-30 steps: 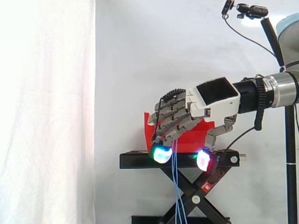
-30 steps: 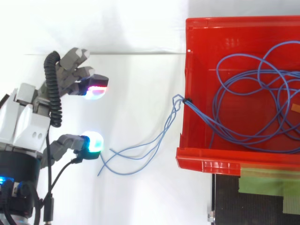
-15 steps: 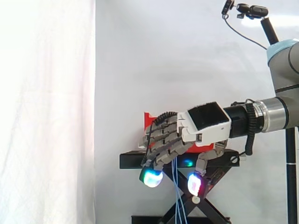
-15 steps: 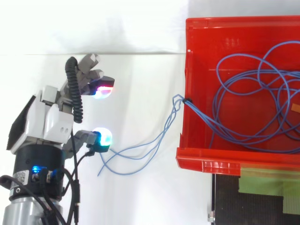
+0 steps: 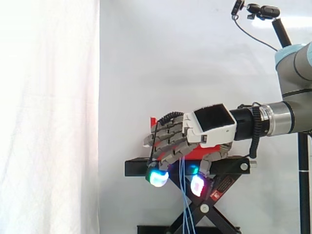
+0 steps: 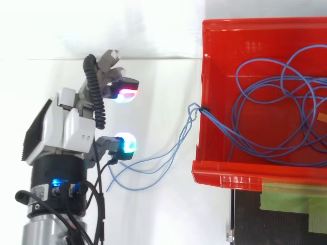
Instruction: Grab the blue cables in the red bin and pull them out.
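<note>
Robot hand (image 6: 66, 125) dropped lower, moved closer to red bin (image 6: 225, 176) and trailing blue cables (image 6: 153, 162).

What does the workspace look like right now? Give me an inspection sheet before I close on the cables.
Surface: black stand carries the red bin.
Job's things: blue cables lie coiled in the bin; several strands leave over its left wall and hang down outside.
Clutter: small orange piece in the bin; green strip on the stand.
Hand: hand open, beside the bin, nothing pinched.
Cables: in the side view the hanging strands pass between fingers and thumb; their loose ends hang far below the glowing pads.
Surroundings: white curtain; camera on a pole.
</note>
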